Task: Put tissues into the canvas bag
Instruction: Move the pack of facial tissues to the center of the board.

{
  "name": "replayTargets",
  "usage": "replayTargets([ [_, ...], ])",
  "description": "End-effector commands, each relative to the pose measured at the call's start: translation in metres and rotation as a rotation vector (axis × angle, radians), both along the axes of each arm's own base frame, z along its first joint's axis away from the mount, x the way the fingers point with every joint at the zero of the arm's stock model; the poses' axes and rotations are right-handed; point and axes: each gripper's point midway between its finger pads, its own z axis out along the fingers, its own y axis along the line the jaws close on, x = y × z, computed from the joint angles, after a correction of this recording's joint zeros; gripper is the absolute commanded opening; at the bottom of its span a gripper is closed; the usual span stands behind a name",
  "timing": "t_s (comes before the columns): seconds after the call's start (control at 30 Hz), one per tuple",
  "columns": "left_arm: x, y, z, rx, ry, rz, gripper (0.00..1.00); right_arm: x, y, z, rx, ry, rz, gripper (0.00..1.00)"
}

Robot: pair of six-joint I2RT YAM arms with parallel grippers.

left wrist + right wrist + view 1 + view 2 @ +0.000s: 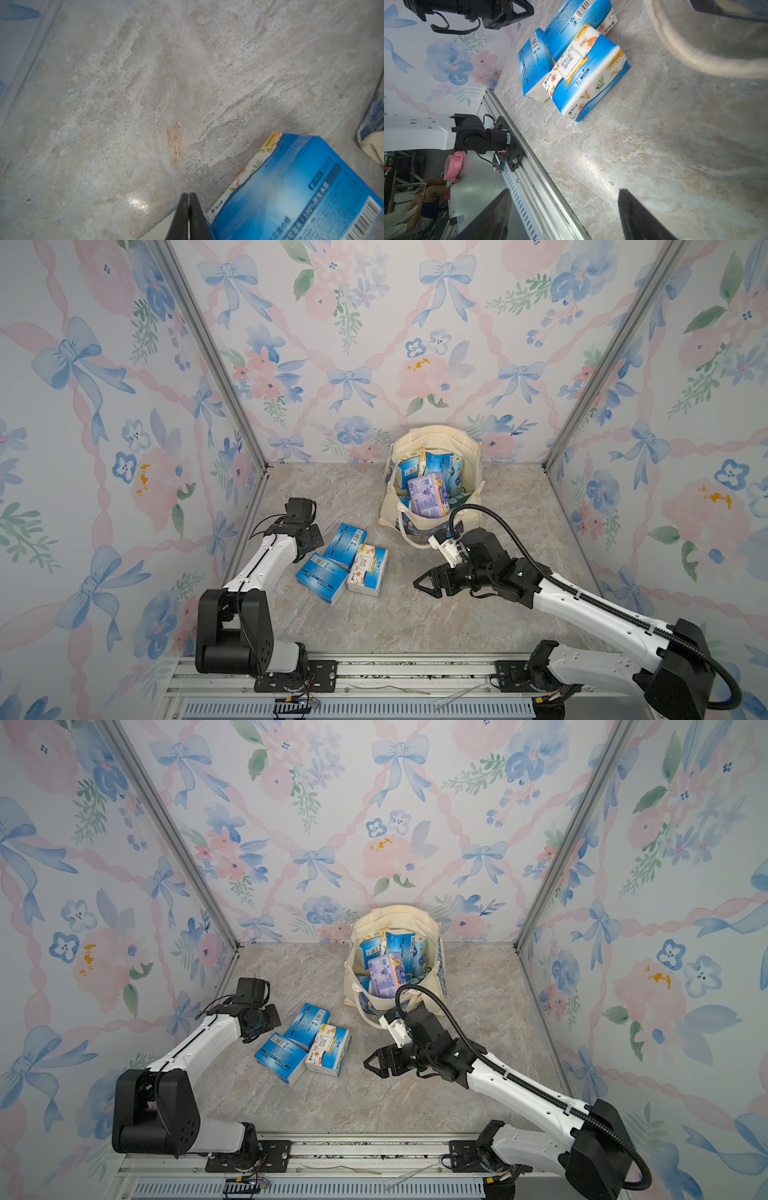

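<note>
Three packs of tissues (324,580) lie loose on the table (415,626), left of centre and touching one another: a blue pack (345,544) farthest, a second blue pack (280,1057) nearest and leftmost, and a white-fronted pack (587,68) printed with flowers and a kitten on their right; the others I can see are in the canvas bag (390,512), which stands open-mouthed at the far side, close before the flowered wall (374,323), with a lilac pack (428,494) uppermost among blue ones; how many sit beneath I cannot tell. My left gripper (188,196) points down at the table just left of the far blue pack, its jaws pressed together with nothing between them; whether it touches the wrapper I cannot tell. My right gripper (563,192) hangs low to the right of the three packs, apart from them and nearer than the bag, its jaws spread wide and empty; the bag's rope handle (671,46) loops out over the table on its near side.
</note>
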Motion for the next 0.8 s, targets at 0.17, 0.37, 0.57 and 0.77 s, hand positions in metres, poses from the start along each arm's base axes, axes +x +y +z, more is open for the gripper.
replayTargets([
  [0.17,-0.012,-0.026,-0.029,-0.091,0.088,-0.046,0.07,-0.003,-0.004,0.004,-0.024,-0.041,0.015,0.84],
  [0.37,-0.017,-0.064,-0.046,-0.155,0.137,-0.139,0.07,-0.002,-0.002,-0.005,-0.037,-0.019,0.017,0.84],
  [0.57,-0.017,-0.102,-0.052,-0.216,0.142,-0.220,0.06,-0.003,-0.004,-0.019,-0.064,0.013,0.008,0.85],
  [0.77,-0.012,-0.136,-0.049,-0.263,0.139,-0.300,0.05,-0.003,-0.005,-0.032,-0.092,0.049,-0.003,0.85],
])
